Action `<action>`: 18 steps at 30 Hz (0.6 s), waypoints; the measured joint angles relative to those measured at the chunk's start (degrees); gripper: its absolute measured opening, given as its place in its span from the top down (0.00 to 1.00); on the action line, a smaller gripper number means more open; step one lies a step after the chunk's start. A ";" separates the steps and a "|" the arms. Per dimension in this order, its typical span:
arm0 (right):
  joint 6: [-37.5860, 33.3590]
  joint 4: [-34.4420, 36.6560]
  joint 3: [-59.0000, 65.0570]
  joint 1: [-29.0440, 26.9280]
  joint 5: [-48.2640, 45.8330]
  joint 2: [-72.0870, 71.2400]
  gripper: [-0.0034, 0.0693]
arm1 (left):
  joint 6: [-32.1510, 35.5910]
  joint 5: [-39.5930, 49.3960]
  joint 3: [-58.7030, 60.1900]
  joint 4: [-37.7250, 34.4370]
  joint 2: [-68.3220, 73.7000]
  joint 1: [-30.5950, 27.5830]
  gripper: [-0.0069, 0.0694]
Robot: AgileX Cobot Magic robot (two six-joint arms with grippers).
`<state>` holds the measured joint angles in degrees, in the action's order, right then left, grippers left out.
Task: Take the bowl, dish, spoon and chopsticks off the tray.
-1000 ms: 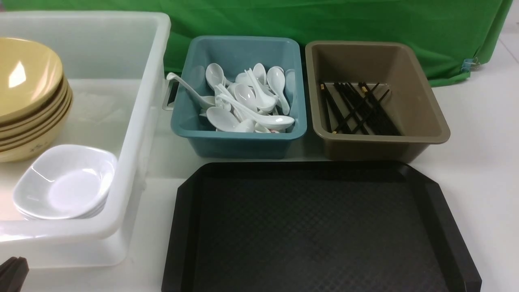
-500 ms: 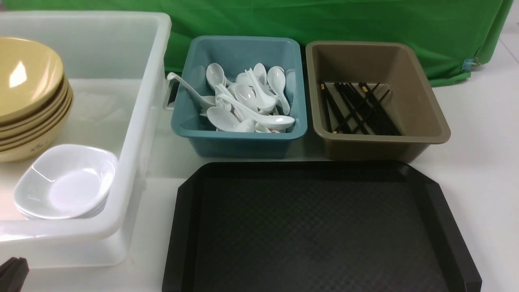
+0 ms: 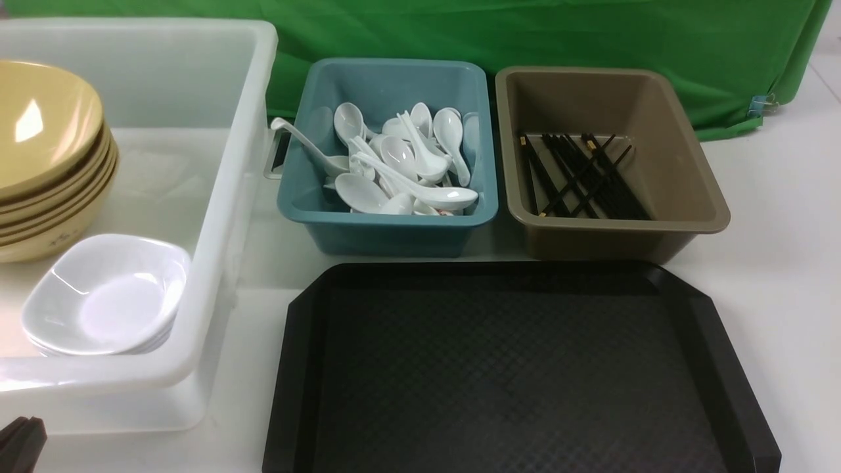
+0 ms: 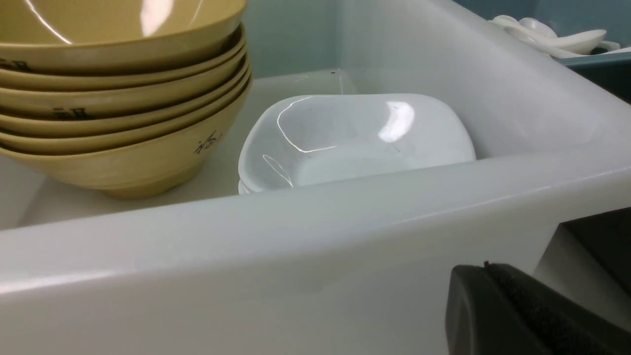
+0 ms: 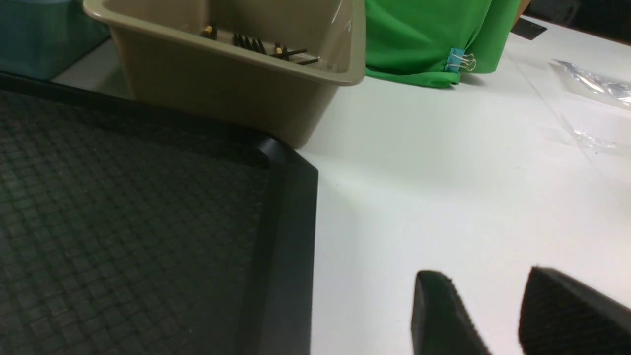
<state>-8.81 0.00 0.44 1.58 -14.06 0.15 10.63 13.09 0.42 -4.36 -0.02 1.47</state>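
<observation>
Tray (image 3: 512, 374) bare, near centre of worktop (image 3: 775, 217).

Bowl (image 3: 39, 125) on top of stack, dish (image 3: 105, 295) beside, in white bin (image 3: 217, 217) at left.

Spoon pile (image 3: 401, 164) in teal tub (image 3: 387, 230); chopsticks (image 3: 578, 177) in brown tub (image 3: 663, 177), far side: sorted by kind.

Left gripper (image 4: 498, 296) jaws closed, empty; right gripper (image 5: 498, 310) jaws apart, empty, parked clear of tray.

A white table (image 3: 775, 217) carries everything; directly on it, nearest the robot, lies the black tray (image 3: 726, 368), flat, its textured floor bare; behind it stand two tubs side by side, a teal tub (image 3: 387, 230) on the left and a brown tub (image 3: 591, 243) on the right, close together and just beyond the tray's far rim; a large translucent white bin (image 3: 217, 217) sits to the left of the tray and the teal tub; a green cloth (image 3: 591, 33) hangs along the table's far edge, a small clip (image 5: 456, 60) pinned at its right corner; some clear plastic wrap (image 5: 591, 86) lies far right.
</observation>
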 joint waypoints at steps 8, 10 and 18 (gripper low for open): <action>0.07 0.00 0.00 0.00 0.00 0.00 0.62 | 0.00 0.00 0.00 0.00 0.00 0.00 0.89; 0.07 0.00 0.00 0.00 0.00 0.00 0.62 | 0.00 0.00 0.00 0.00 0.00 0.00 0.89; 0.07 0.00 0.00 0.00 0.00 0.00 0.62 | 0.00 0.00 0.00 0.00 0.00 0.00 0.89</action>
<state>-8.75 0.00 0.44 1.58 -14.06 0.15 10.63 13.09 0.42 -4.36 -0.02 1.47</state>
